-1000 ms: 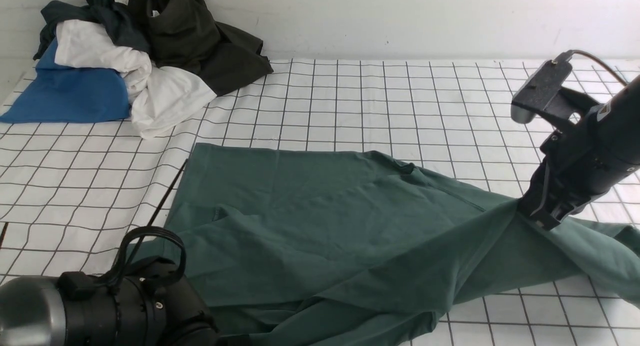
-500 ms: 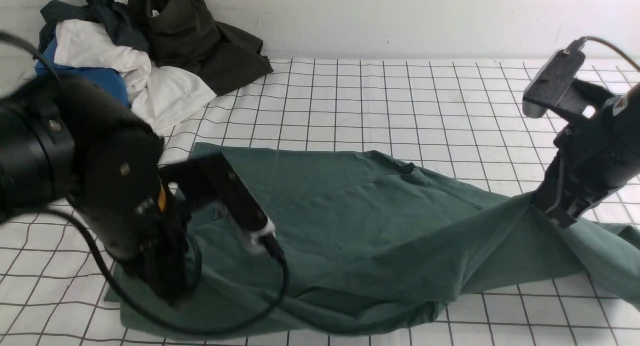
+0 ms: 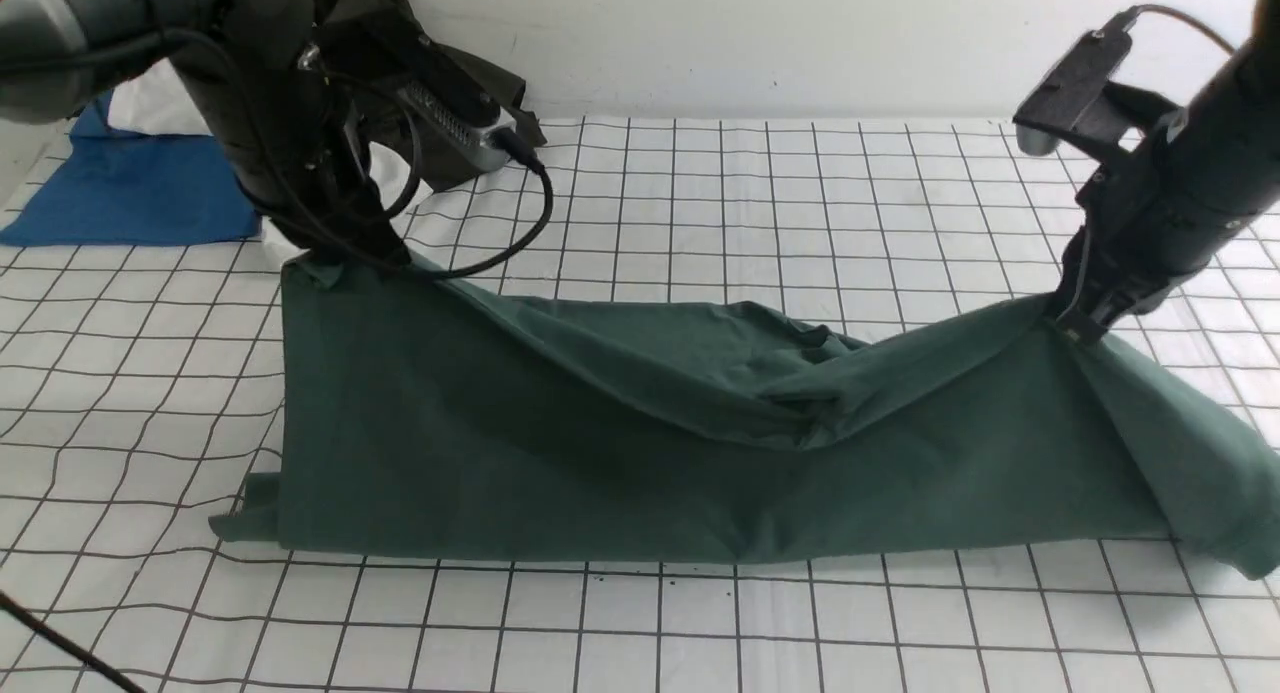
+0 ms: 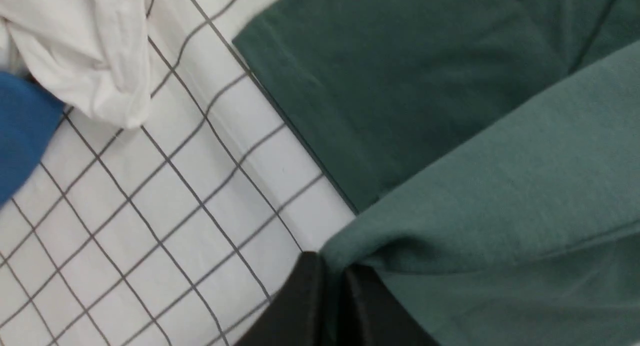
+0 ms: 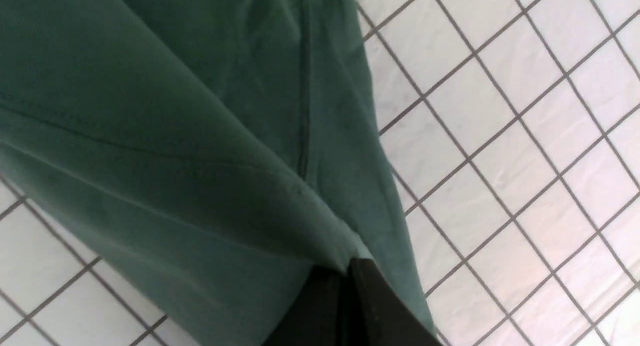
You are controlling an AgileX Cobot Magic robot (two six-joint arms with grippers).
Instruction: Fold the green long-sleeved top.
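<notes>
front view, green long-sleeved top (image 3: 600,453) hangs between left gripper (image 3: 345,260) and right gripper (image 3: 1080,323), both clamped on it

Left arm (image 3: 275,123) blocking most of clothes pile (image 3: 130,188); green long-sleeved top (image 3: 600,453) running off right picture edge, lifted fold hiding far layer.

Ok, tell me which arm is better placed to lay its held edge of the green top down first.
Probably the left arm: its jaws hold the green top right beside the lower layer's far corner; the right arm's hold looks about as high.
</notes>
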